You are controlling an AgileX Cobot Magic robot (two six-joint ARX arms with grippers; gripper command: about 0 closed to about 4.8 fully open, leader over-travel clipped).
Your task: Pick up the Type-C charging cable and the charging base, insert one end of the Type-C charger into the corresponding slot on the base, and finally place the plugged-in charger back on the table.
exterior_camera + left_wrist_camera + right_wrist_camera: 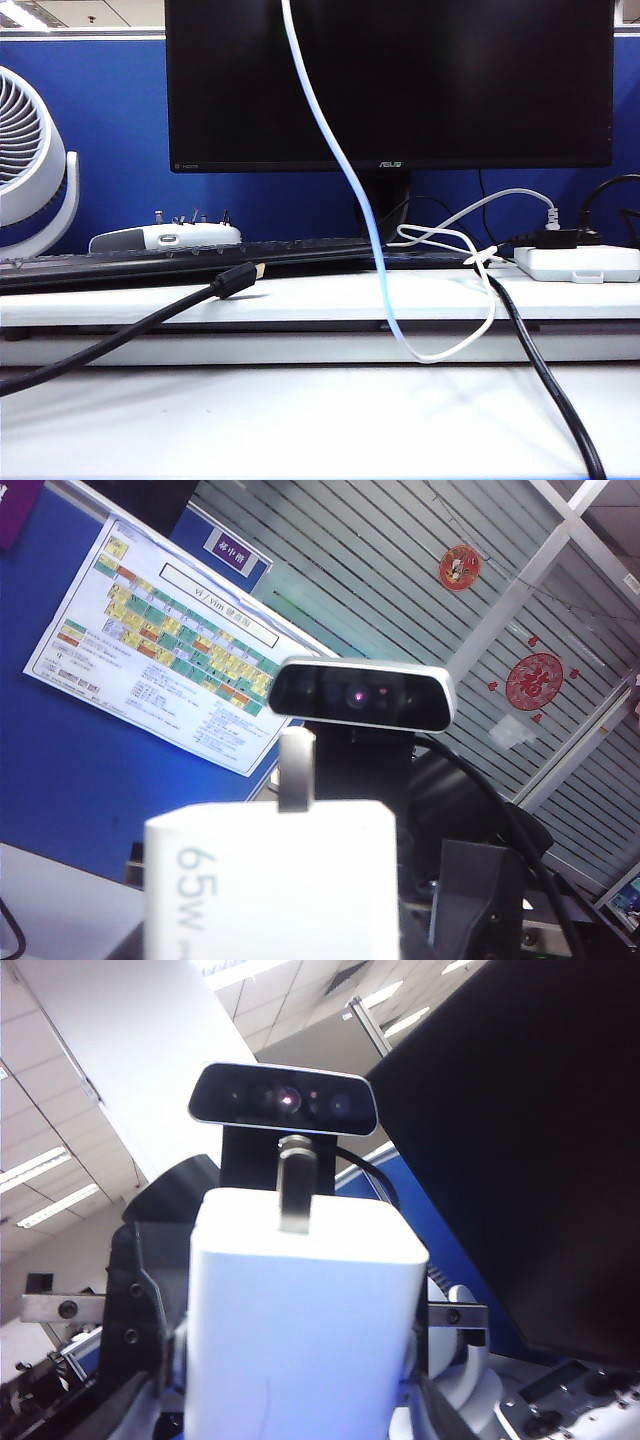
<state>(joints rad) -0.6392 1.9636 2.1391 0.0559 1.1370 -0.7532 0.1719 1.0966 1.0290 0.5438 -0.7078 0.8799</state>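
I had the charger block [300,1300] up in the air between my two wrists, well above the table [300,420], and neither of my arms showed in the outside view. My left gripper [290,1360] held the block: the right wrist view showed its dark jaws flanking the white body on both sides, set wide around it, with the folding metal prong pointing up. My right gripper [480,890] sat just beyond the block, facing it, seen only as a dark shape under its camera in the left wrist view; I could not tell from the pictures whether its jaws stood wide or narrow, and I saw the block between them. The white cable [340,160] hung down from above the top edge of the outside view, crossed in front of the monitor [450,80], and looped onto the raised ledge beside the power strip [580,262], so one end of it was lifted up near my grippers. I judged the picking up of both things done. Whether the plug was seated I could not say, since the face with the slots and the plug end itself were hidden in every view. If it was in, what remained was to lower the joined pair to the table and let go; if not, the insertion was left too
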